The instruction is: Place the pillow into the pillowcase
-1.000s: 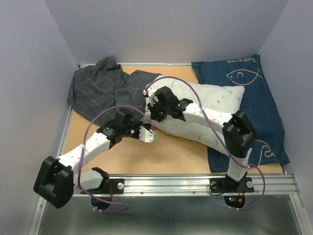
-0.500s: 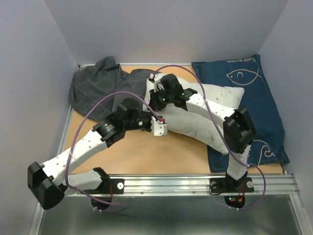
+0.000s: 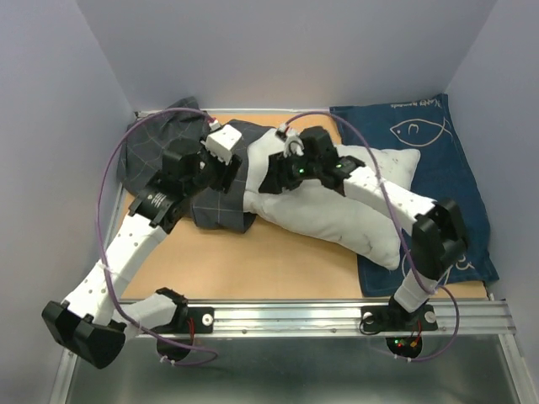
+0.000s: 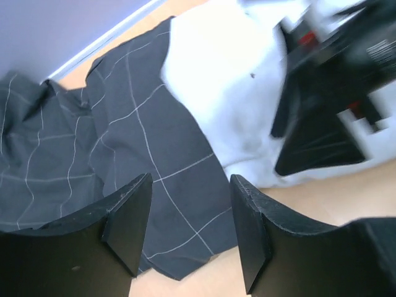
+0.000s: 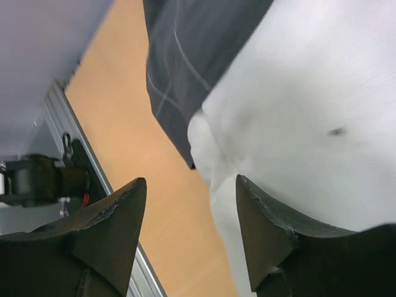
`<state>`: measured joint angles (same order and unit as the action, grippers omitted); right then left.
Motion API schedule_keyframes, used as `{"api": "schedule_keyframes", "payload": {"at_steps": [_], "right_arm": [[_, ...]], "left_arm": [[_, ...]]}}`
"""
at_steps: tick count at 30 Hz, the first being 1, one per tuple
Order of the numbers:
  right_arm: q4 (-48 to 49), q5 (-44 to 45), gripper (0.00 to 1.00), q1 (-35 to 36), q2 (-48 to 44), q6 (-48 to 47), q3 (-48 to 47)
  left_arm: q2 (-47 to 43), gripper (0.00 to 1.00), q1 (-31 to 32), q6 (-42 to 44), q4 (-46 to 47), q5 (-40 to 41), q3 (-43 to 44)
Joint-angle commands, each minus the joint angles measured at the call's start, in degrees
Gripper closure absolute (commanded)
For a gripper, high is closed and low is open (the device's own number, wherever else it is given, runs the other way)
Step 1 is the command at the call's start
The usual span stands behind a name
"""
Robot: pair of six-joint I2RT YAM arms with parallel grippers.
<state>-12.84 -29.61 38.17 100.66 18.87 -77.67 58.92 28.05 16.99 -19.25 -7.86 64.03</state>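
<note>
The white pillow (image 3: pixel 337 215) lies slanted across the middle of the table, and it shows too as the pillow (image 4: pixel 216 80) and the pillow (image 5: pixel 309 111). The dark grey grid-patterned pillowcase (image 3: pixel 168 160) lies crumpled at the back left, its near flap against the pillow's left end. My left gripper (image 3: pixel 226 175) hovers open over the pillowcase (image 4: pixel 124 154); nothing sits between the left gripper (image 4: pixel 189 235) fingers. My right gripper (image 3: pixel 271 183) is open at the pillow's left corner, the right gripper (image 5: pixel 189 235) straddling its edge beside the pillowcase (image 5: pixel 185 49). Whether any of the pillow is inside is unclear.
A navy cloth with white fish drawings (image 3: pixel 442 168) lies at the right under the pillow's far end. The aluminium rail (image 3: pixel 337 316) runs along the near edge. Grey walls close in the left, back and right. Bare wooden tabletop (image 3: pixel 278 269) shows in front.
Both grippers have gone from shut to open. My left arm swung back and left over the pillowcase, whose flap now lies against the pillow's end. The right gripper shifted slightly back.
</note>
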Motion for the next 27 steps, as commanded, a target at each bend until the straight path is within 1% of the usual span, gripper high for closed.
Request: {"api": "schedule_keyframes", "payload": {"at_steps": [1,2,3,5,6,7,8,10,11,14,17,18,20,21,22,24,25,26,27], "right_arm": [[-1.12,-1.24,0.34,-6.26,-8.37,-1.12,-6.7],[-2.0,-0.9,0.34,-7.05,-8.99,-1.64,-7.05],[-2.53,1.28,0.32,-8.28,-10.38,-3.3,-7.23],[-3.33,4.36,0.32,-9.34,-11.54,-5.68,-6.62],[-3.42,6.38,0.33,-9.95,-11.8,-7.43,-6.27],[-3.94,9.19,0.35,-11.35,-11.8,-7.97,-6.01],[-4.12,9.74,0.35,-13.19,-11.46,-8.41,-5.48],[-4.21,10.97,0.37,-14.18,-10.49,-9.29,-4.17],[-4.38,11.41,0.38,-14.61,-9.96,-9.38,-3.72],[-4.3,9.31,0.4,-14.62,-7.95,-9.12,-2.4],[-4.3,6.23,0.43,-14.62,-5.14,-7.89,-1.26],[-4.3,5.36,0.46,-14.62,-4.6,-7.8,-0.91],[-4.21,4.82,0.47,-14.62,-3.55,-7.71,-0.56],[-4.21,4.39,0.48,-14.62,-2.76,-8.06,-0.47],[-4.21,3.6,0.5,-14.62,-2.32,-8.06,-0.29],[-4.3,2.54,0.53,-14.62,-1.35,-7.98,-0.03],[-4.3,2.45,0.54,-14.62,-1.08,-7.89,0.06],[-4.3,2.45,0.54,-14.62,-1.08,-7.89,0.15],[-4.3,2.19,0.54,-14.62,-1.0,-7.97,0.24]], "left_arm": [[7.77,0.36,-0.37,-8.12,0.0,7.15,5.3],[9.62,0.35,-0.37,-7.94,1.04,7.33,7.58],[13.64,0.35,-0.37,-7.77,1.49,7.42,9.08],[17.88,0.35,-0.37,-7.94,2.19,9.35,13.81],[21.73,0.35,-0.28,-7.77,2.46,9.44,15.32],[23.77,0.35,-0.28,-7.94,2.46,9.96,17.16],[27.44,0.35,-0.28,-7.68,2.11,10.66,20.4],[30.37,0.37,-0.28,-7.33,2.45,10.49,23.75],[32.9,0.38,-0.28,-7.15,2.81,10.67,24.38],[36.17,0.42,-0.37,-5.66,3.51,11.2,26.14],[39.78,0.5,-0.45,-4.87,3.6,12.16,27.37],[40.92,0.58,-0.46,-4.6,3.69,12.34,27.9],[41.98,0.68,-0.46,-4.16,3.95,12.52,28.17],[42.51,0.75,-0.46,-3.9,3.87,12.34,28.86],[43.21,0.78,-0.46,-3.81,4.04,12.17,29.13],[44.44,0.82,-0.46,-3.9,4.13,12.25,30.44],[44.88,0.82,-0.46,-4.07,4.21,12.86,31.06],[45.23,0.82,-0.46,-4.07,3.87,14.26,32.02],[45.41,0.78,-0.54,-3.55,3.69,14.62,32.38]]}}
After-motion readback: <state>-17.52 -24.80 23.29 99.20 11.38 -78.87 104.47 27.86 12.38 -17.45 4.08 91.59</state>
